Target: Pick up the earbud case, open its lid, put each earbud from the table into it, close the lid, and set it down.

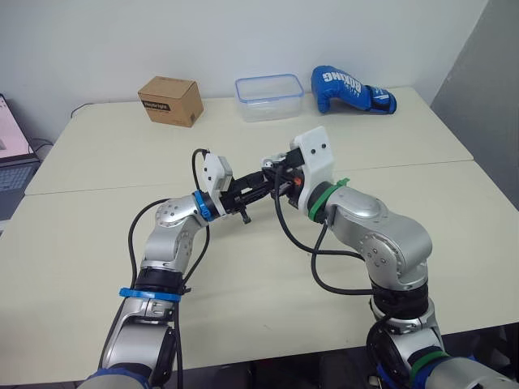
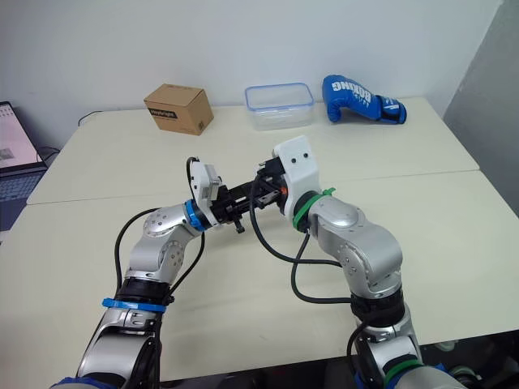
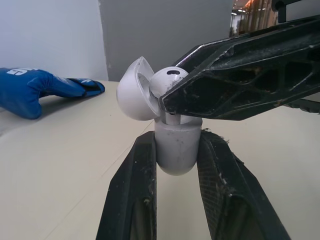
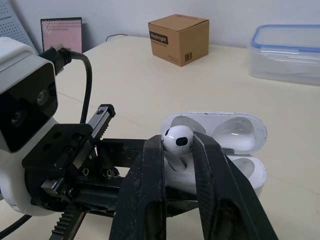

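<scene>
"Holding anything, that left gripper [image 3: 176, 139]?"

"Yes; its two black fingers are clamped on the lower body of the white earbud case [image 4: 239, 167], one finger on each side, and the case is up off the table [image 1: 97, 235], in the air between the two arms."

"And the lid [image 3: 133, 95]?"

"Swung open, tilted back on its hinge; the two hollows inside it show in the right wrist view."

"The right gripper [image 4: 178, 141]?"

"Closed on a white earbud [image 4: 178, 139] — the round head is pinched between the fingertips, the stem pointing down into the case body; earbud and case are touching."

"What else is on the table?"

"Along the far edge, well apart from the arms: a brown cardboard box [image 1: 170, 100], a clear plastic container [image 1: 269, 105] with a blue rim, and a blue boxing glove [image 1: 345, 87] — the container sits between the other two; a laptop [image 2: 12, 154] shows off to the robot's left."
</scene>
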Controlling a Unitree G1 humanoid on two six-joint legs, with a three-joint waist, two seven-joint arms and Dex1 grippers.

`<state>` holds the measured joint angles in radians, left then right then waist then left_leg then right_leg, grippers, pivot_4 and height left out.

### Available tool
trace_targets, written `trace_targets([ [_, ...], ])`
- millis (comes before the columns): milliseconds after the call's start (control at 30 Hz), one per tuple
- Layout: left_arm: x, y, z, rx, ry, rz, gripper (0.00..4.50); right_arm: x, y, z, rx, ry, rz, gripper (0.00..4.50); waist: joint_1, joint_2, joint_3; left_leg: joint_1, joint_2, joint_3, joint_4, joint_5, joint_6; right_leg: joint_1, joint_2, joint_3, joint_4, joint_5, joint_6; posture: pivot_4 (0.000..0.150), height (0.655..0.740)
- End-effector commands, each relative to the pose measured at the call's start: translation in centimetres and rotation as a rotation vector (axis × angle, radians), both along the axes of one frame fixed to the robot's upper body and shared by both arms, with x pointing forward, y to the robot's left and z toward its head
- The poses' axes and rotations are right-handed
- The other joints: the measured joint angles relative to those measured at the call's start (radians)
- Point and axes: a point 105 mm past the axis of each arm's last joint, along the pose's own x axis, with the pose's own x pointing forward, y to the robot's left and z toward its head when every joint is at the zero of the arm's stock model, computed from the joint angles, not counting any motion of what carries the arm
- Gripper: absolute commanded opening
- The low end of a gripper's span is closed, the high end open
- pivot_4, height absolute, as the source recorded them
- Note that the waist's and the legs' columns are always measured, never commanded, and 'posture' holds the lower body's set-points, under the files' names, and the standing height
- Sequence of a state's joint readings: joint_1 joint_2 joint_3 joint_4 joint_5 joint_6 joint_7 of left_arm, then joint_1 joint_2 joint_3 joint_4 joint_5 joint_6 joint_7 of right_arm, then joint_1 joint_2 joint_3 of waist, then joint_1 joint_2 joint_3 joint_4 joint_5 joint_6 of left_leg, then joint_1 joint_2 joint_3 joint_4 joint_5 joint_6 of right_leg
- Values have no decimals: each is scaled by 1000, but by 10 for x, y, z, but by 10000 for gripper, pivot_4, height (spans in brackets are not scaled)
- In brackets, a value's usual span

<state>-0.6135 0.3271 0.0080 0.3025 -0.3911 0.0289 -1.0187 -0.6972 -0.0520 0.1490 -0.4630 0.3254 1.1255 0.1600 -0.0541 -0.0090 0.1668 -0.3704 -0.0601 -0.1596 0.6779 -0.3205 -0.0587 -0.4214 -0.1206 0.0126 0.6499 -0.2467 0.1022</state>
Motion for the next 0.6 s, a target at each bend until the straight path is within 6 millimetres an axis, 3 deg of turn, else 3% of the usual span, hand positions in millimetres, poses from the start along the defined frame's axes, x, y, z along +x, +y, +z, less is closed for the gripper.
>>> trace_targets([
  [33, -3, 1, 33, -39, -131, 3, 7576, -2, 1, 2, -20, -17, -6, 16408, 0, 0, 0, 0, 0, 0, 0, 0, 0, 0, 0, 0, 0, 0, 0, 1500, 7307],
  [133, -4, 2, 32, -40, -128, 2, 7576, 2, -2, 5, -24, -43, -30, 26216, 0, 0, 0, 0, 0, 0, 0, 0, 0, 0, 0, 0, 0, 0, 0, 1500, 7307],
  [433, -7, 6, 30, -49, -100, -18, 7576, 4, -10, 17, -23, -117, -28, 26216, 0, 0, 0, 0, 0, 1, 0, 0, 0, 0, 0, 0, 0, 0, 0, 1500, 7307],
  [533, -11, 12, 26, -44, -60, -52, 7576, -6, -15, 27, 0, -128, 79, 26216, 0, 0, 0, 0, 0, 1, 0, 0, 0, 0, 0, 0, 0, 0, 0, 1500, 7307],
  [600, -14, 17, 23, -34, -20, -87, 7576, -22, -20, 30, -62, -116, 241, 26216, 0, 0, 0, 0, 0, 1, 0, 0, 0, 0, 0, 0, -1, 0, 0, 1500, 7307],
])
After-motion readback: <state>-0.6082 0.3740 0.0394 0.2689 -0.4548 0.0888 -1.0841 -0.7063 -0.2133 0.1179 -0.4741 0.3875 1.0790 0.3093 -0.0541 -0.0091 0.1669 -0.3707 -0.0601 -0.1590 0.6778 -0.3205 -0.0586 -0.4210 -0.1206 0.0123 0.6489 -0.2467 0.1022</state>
